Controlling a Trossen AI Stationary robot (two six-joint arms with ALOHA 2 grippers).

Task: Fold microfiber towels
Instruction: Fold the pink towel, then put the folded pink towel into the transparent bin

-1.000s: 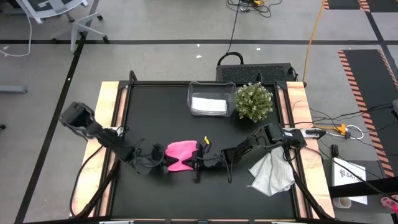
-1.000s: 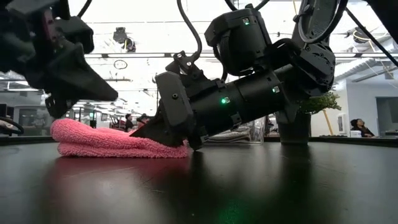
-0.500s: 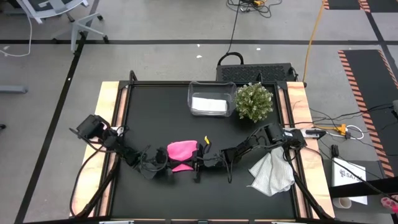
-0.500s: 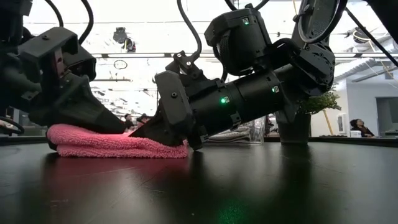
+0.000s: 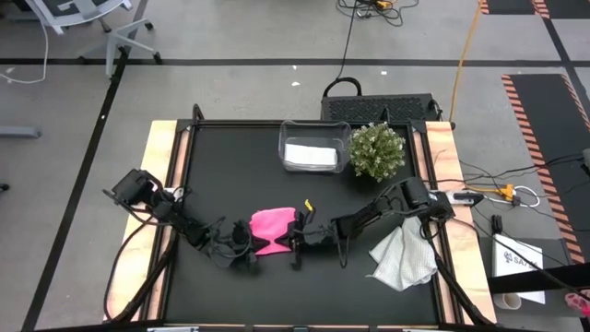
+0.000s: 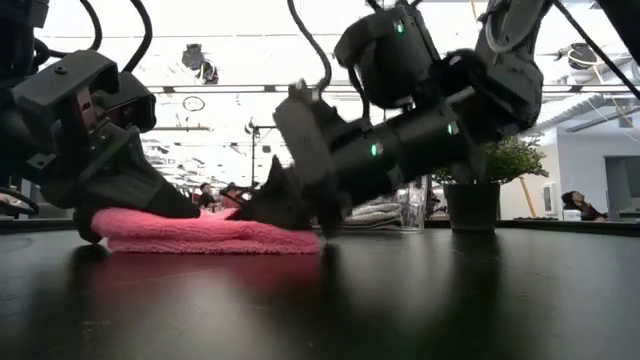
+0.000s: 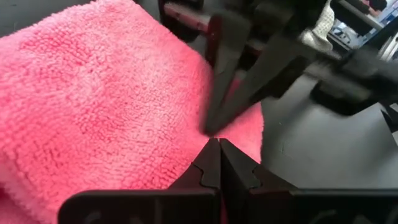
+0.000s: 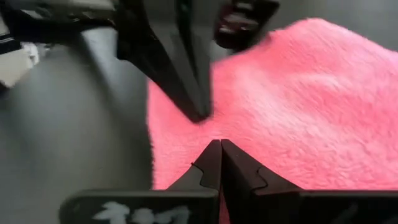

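The bright pink towel [image 5: 273, 227] lies folded flat on the black table, near its front middle; it also shows in the low view [image 6: 210, 235]. My left gripper [image 5: 260, 247] comes from the towel's left and my right gripper [image 5: 286, 243] from its right. Both are shut, and their tips stand close together on the towel's top. A white towel [image 5: 403, 258] lies crumpled at the table's right edge. Another white towel [image 5: 310, 155] lies folded in the clear bin [image 5: 284, 138]. My left gripper presses its shut fingertips [image 7: 217, 149] on the towel's top face [image 7: 155, 124], close to one edge. The fingers slant down from the table's left side. No cloth shows between the tips. The towel lies flat on the table. My right gripper presses its shut fingertips [image 8: 219, 148] on the towel's top face [image 8: 280, 106], a short way in from its edge [image 8: 152, 143]. The fingers slant down from the table's right side, opposite my left fingers [image 8: 186, 93]. No cloth shows between the tips.
A potted plant [image 5: 376, 149] stands at the back right beside the bin and also shows in the low view [image 6: 497, 190]. Bare black table lies at the back left and along the front. Wooden rails [image 5: 159, 184] run along both sides.
My left gripper has come down from above the towel's left end and gone right, onto the towel's top, where it stays shut. My right arm has shifted a little toward the table's right. The towel lies flatter and reaches slightly farther right.
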